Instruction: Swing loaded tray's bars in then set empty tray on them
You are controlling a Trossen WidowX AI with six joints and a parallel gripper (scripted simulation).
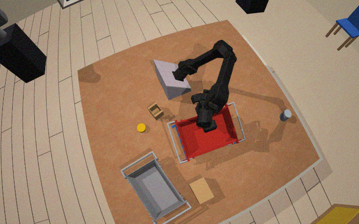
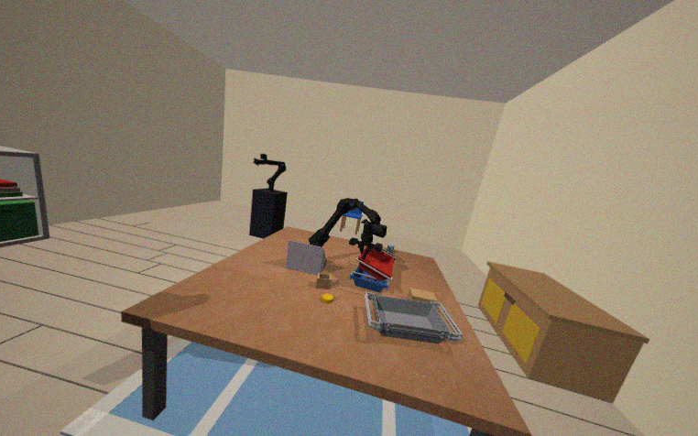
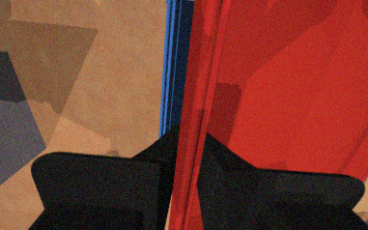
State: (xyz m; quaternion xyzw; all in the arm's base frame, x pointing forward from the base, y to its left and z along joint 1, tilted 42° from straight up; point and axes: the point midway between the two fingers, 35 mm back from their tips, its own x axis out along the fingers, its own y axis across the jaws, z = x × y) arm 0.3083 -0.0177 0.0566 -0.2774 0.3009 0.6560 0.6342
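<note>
The red tray [image 1: 186, 141] [image 2: 376, 264] [image 3: 187, 116], the task's empty one, is tilted above the blue tray [image 1: 181, 141] [image 2: 370, 283] [image 3: 164, 97]. The claw [image 1: 206, 112] [image 2: 365, 252] [image 3: 186, 130] is nearly closed, with the red tray's upper wall pinched between its fingers. Nothing shows inside the red tray; the blue tray's load is mostly hidden beneath it. Pale bars stick out past both ends of the pair in the top view — I cannot tell whether the blue tray's bars are in or out.

In the exterior view, a grey tray [image 1: 171, 179] [image 2: 406, 332] stands at the near right, hollow and slope-walled, its pale bars at both ends. A small tan box [image 1: 158, 113] [image 2: 323, 283], open-topped, sits left of the blue tray, with a flat yellow disc [image 1: 141, 127] [image 2: 327, 298] near it. Beyond the grey tray is a pale tan block [image 1: 201, 190] [image 2: 422, 294]; a lilac-grey wedge [image 1: 169, 75] [image 2: 303, 256] [image 3: 4, 140] stands farther left, and a grey cylinder [image 1: 287, 114] [image 2: 389, 248] at the far side.

The table [image 1: 113, 111] [image 2: 243, 309] [image 3: 125, 72] has a mottled brown top — below it lies a blue rug [image 2: 297, 390] with white stripes. A cabinet [image 2: 584, 346] with yellow panels stands at the right.
</note>
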